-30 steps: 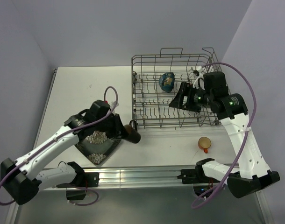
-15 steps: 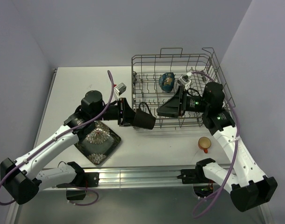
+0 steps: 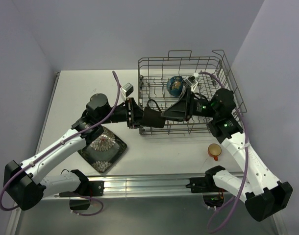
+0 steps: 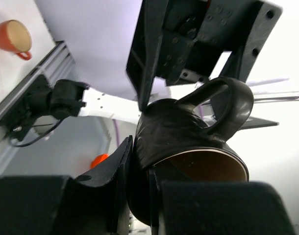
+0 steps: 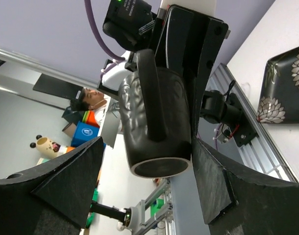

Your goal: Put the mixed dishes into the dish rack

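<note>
Between the left gripper's point(image 3: 139, 117) fingers sits the small black cup point(image 4: 188, 139). As far as I can make out it's pinched by its wall at the rim, so the handle and the base end point away from the wrist. My guess is that's on purpose: a grip right at the lip leaves the whole body of the cup free for something else to grab. The jaws are narrow and closed on the cup, which hangs in the air.

Just past the cup, facing it head on, is the right gripper point(image 3: 168, 114). Its jaws are spread wide, one on each side of the cup's far end. From the right wrist view the fingers point(image 5: 66, 191) flank it, but I can't see them pressing on it yet. It looks like a mid-air handover, left to right, probably because the right arm sits closer to the dish rack point(image 3: 188, 62) and can reach the tines more easily.

Right behind both grippers is the rack's front left corner. Further back, inside the rack, one bluish rounded dish point(image 3: 175, 85) is already loaded, but I can't tell which one it is. Back under the left gripper's arm the dark square plate point(image 3: 103, 152) lies flat on the table point(image 3: 76, 93). Off to the near side of the right gripper, the small orange cup point(image 3: 214, 151) waits outside the rack.
</note>
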Tool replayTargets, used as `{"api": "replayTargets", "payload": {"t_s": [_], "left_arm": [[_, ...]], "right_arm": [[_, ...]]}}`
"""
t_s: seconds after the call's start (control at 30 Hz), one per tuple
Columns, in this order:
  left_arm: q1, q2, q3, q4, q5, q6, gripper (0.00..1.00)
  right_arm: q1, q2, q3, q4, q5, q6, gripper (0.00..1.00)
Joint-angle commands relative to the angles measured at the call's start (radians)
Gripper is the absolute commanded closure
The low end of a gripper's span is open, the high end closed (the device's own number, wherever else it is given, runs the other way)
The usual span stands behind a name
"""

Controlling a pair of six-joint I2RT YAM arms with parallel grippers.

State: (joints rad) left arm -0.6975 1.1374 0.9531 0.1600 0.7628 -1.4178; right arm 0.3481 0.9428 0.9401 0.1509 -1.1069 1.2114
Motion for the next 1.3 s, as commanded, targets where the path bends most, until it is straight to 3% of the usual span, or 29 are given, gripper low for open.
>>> {"api": "replayTargets", "payload": {"t_s": [0.0, 0.27, 0.5, 0.77, 1.27], "left_arm": [[0.003, -0.025, -0.014, 0.162, -0.098, -0.107, 1.0], [0.003, -0.07, -0.02, 0.095, -0.189, -0.17, 1.0], [0.0, -0.071, -0.106, 0.217, -0.207, -0.277, 1.0], [-0.002, -0.079, -0.123, 0.231, -0.204, -0.291, 1.0], [-0.002, -0.065, -0.097, 0.204, -0.171, -0.265, 1.0]], "right_arm": [[0.052, 0.001, 0.046, 0.044, 0.005, -0.007, 0.21], [0.111, 0.004, 0.04, 0.076, 0.08, -0.061, 0.21], [0.15, 0.022, 0.035, 0.168, 0.142, -0.038, 0.24], [0.158, 0.037, 0.02, 0.254, 0.193, -0.009, 0.26], [0.163, 0.091, 0.095, 0.098, 0.239, -0.119, 0.27]]}}
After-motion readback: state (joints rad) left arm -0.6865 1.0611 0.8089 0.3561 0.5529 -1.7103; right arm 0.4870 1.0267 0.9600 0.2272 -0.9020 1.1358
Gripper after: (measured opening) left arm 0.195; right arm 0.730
